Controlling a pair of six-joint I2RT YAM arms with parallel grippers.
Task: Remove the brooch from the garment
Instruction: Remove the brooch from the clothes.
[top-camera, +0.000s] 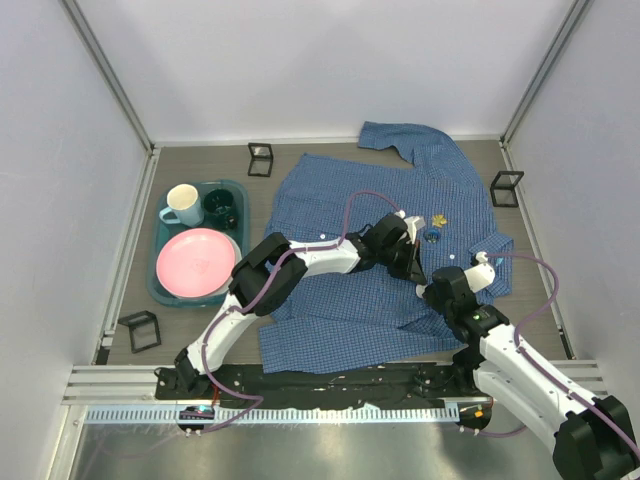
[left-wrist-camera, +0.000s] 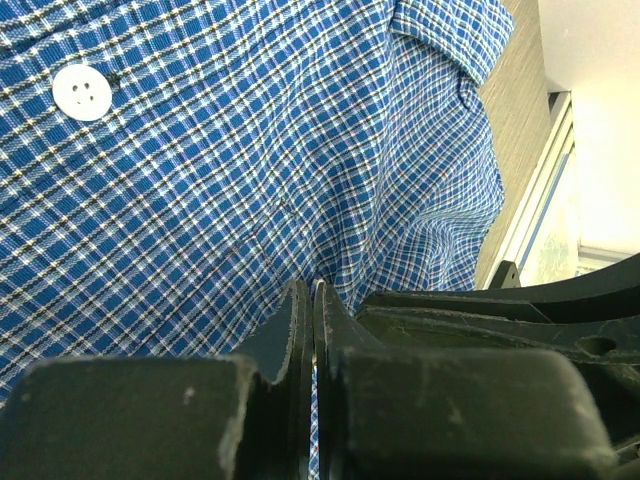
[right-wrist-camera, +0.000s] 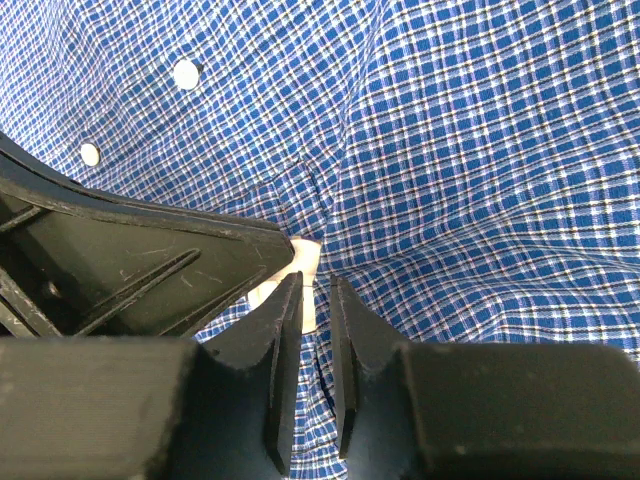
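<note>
The garment (top-camera: 340, 300), a big blue checked shirt, is lying spread out on the worktop (top-camera: 200, 160). The brooch (top-camera: 440, 218) is looking like a small gold thing. It is sitting on the chest of the shirt, on the far right part. A dark round thing (top-camera: 432, 237) is sitting just beside it on the near side, and I cannot tell what it is.

The left arm (top-camera: 300, 262) is reaching across the shirt. The left jaws are resting on the cloth near the brooch but are not touching it. In the left wrist view those jaws are pressing almost together, with only a thin slit between them. The cloth is rising in folds up to their tips, and a strip of blue check is showing in the slit, but they are pinching a small white thing. A white button (left-wrist-camera: 82, 92) is showing on the cloth at the upper left.

The right arm (top-camera: 520, 360) is coming in from the right. The right jaws are sitting just beside the left jaws, tips nearly meeting. In the right wrist view they are standing a little apart, with a narrow gap and blue check showing in it. A small white bit (right-wrist-camera: 303, 272) is peeking out past their tips, and I cannot tell what it is.

A green tray (top-camera: 156, 262) is sitting on the left of the worktop, beside the shirt. It is holding a pink plate (top-camera: 197, 262), a white mug (top-camera: 182, 205) and a dark cup (top-camera: 220, 208).
</note>
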